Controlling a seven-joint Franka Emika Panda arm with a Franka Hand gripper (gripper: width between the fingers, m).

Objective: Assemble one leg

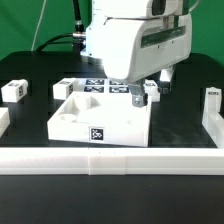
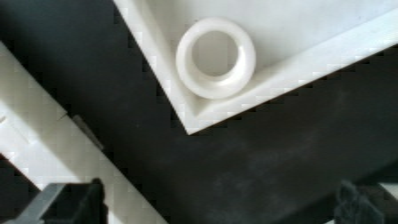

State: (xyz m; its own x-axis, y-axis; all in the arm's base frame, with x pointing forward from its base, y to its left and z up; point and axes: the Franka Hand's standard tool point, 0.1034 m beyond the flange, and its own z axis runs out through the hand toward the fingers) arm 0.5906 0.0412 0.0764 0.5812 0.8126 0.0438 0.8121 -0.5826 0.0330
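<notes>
A leg (image 1: 13, 90), a small white block with a tag, stands on the black table at the exterior view's left. Another small tagged white block (image 1: 153, 90) stands just behind the big white tray-like piece (image 1: 75, 120), beside my gripper (image 1: 140, 95). The gripper hangs low over the tray's far right corner. In the wrist view my gripper (image 2: 214, 208) is open, its dark fingertips (image 2: 68, 205) wide apart with only black table between them. The tray's corner with a round socket (image 2: 217, 58) lies ahead of the jaws. No leg shows in the wrist view.
The marker board (image 1: 90, 87) lies behind the tray. A low white wall (image 1: 110, 160) runs along the front and up the exterior view's right side (image 1: 212, 125), with a small tagged block (image 1: 212, 95) by it. A white strip (image 2: 54, 130) crosses the wrist view beside one finger.
</notes>
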